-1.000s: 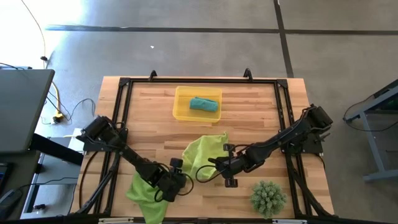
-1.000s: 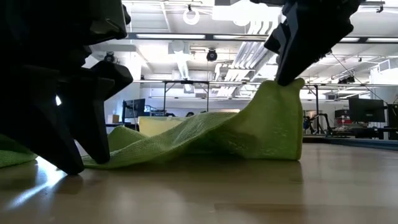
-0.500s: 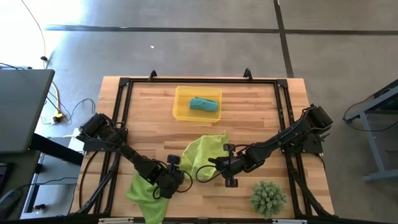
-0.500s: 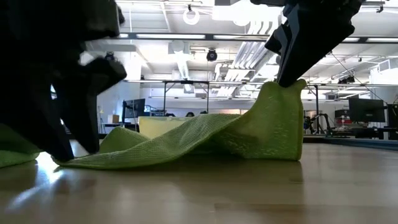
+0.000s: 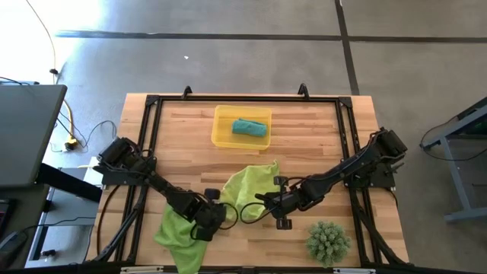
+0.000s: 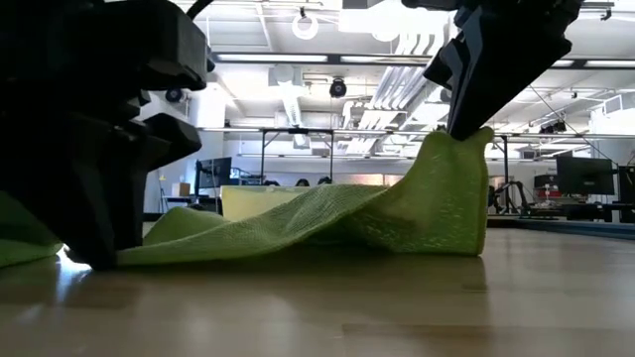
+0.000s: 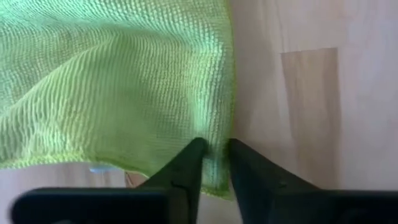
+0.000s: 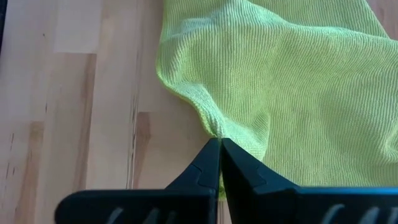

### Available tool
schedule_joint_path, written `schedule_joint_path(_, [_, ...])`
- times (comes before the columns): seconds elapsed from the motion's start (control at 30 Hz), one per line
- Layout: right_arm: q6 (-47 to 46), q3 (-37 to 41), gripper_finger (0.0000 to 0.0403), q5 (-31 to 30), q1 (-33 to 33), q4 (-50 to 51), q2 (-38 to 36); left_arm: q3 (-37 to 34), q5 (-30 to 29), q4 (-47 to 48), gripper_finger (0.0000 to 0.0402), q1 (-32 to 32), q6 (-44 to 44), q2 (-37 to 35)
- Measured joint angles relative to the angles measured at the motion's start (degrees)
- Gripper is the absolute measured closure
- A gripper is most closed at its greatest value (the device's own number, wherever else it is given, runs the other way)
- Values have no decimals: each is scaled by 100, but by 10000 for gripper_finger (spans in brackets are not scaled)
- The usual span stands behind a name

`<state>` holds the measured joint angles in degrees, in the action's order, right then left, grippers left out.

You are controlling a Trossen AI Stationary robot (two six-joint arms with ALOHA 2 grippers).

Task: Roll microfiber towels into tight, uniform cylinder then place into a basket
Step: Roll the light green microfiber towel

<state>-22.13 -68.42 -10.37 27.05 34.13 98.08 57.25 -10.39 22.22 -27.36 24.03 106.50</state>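
My right tool (image 8: 219, 144) is clamped on a raised edge of the lime-green towel (image 5: 247, 185) in the middle of the worktop (image 5: 304, 137), while my left tool (image 7: 214, 149) pinches the same towel's near edge (a second green towel (image 5: 173, 232) lies beside it). The teal towel (image 5: 249, 127) sits in the yellow basket (image 5: 221, 129).

Lime-green towels (image 5: 247, 186), teal towel (image 5: 249, 127), yellow basket (image 5: 222, 131).
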Motion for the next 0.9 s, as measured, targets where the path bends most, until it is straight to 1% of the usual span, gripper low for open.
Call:
schedule_joint_path(0.1, [-1, 0, 403, 2, 0, 0, 0, -3, -109, 6, 385, -97, 31, -37])
schedule_joint_path(0.13, [1, 0, 403, 17, 0, -2, 0, -5, -121, 14, 393, -131, 59, -60])
schedule_joint_path(0.23, [5, 0, 403, 87, 0, -2, 0, 32, -136, 44, 393, -230, 131, -74])
schedule_joint_path(0.3, [11, -10, 403, 171, 0, 0, 0, 111, -81, 347, 393, -330, 133, -183])
schedule_joint_path(0.4, [46, -137, 403, 203, 0, 168, -9, 473, -68, 734, 399, -404, 131, -287])
schedule_joint_path(0.47, [117, -281, 403, 189, 0, 360, -29, 749, -302, 1374, 399, -447, 133, -522])
schedule_joint_path(0.5, [159, -369, 403, 125, 0, 470, -40, 907, -456, 1526, 398, -443, 133, -553])
schedule_joint_path(0.53, [178, -462, 403, 15, 0, 658, -63, 1020, -631, 1732, 399, -441, 136, -578])
schedule_joint_path(0.6, [236, -673, 403, -245, 0, 911, -111, 1226, -977, 2510, 400, -466, 178, -698])
schedule_joint_path(0.67, [320, -876, 403, -564, 0, 1334, -194, 1539, -1329, 2777, 400, -473, 204, -838])
schedule_joint_path(0.7, [342, -993, 403, -729, -3, 1507, -220, 1642, -1526, 3118, 400, -475, 232, -946])
schedule_joint_path(0.73, [378, -1119, 403, -957, -4, 1634, -247, 1743, -1717, 3481, 400, -468, 271, -1024])
schedule_joint_path(0.8, [424, -1354, 403, -1500, -6, 2136, -294, 1960, -2037, 3694, 401, -411, 286, -1101])
schedule_joint_path(0.9, [587, -1697, 403, -2442, -14, 2562, -302, 2198, -2594, 4371, 401, -368, 282, -1365])
